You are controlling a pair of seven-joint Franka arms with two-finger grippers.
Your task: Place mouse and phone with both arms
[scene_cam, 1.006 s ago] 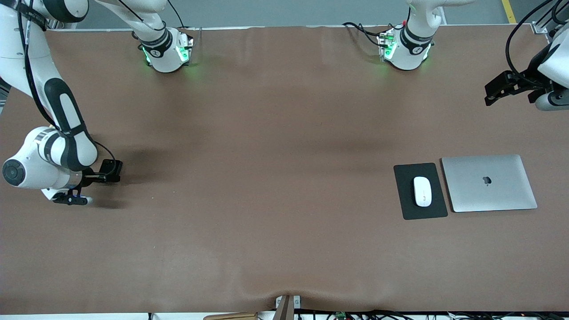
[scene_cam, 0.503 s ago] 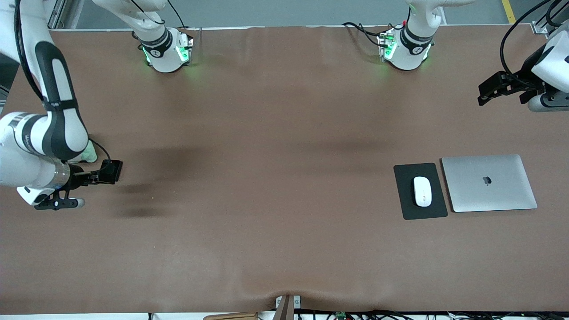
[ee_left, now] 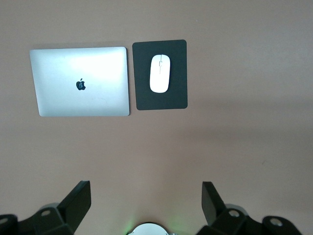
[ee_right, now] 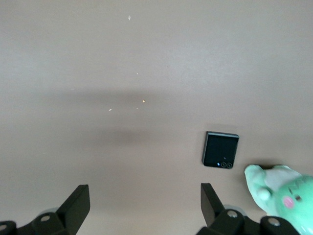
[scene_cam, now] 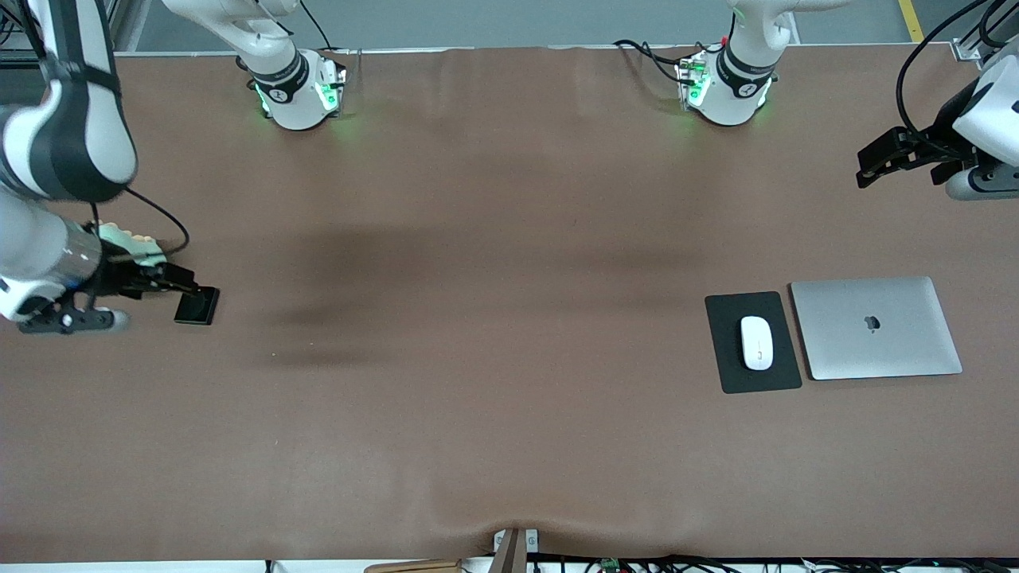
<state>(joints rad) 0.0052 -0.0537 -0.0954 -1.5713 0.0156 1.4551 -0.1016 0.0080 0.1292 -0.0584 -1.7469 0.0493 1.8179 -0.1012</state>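
Observation:
The white mouse point(scene_cam: 757, 343) lies on a black mouse pad point(scene_cam: 732, 374) toward the left arm's end of the table, and also shows as the mouse point(ee_left: 160, 73) in the left wrist view. The small black phone point(scene_cam: 197, 306) lies flat on the table toward the right arm's end, with camera dots at one edge of the phone point(ee_right: 221, 150). My right gripper point(scene_cam: 177, 282) hangs open and empty just beside the phone, up in the air. My left gripper point(scene_cam: 874, 163) hovers open and empty over bare table at the left arm's end. Each wrist view shows empty jaws: right gripper point(ee_right: 145, 200), left gripper point(ee_left: 145, 196).
A closed silver laptop point(scene_cam: 876, 328) lies beside the mouse pad, toward the left arm's end. A pale green plush toy point(scene_cam: 131, 243) sits by the right wrist, close to the phone. The brown table point(scene_cam: 493, 318) stretches between the two groups.
The right arm has risen and drawn back toward its end of the table, leaving the phone lying where it was. The left gripper shifted slightly, then held still.

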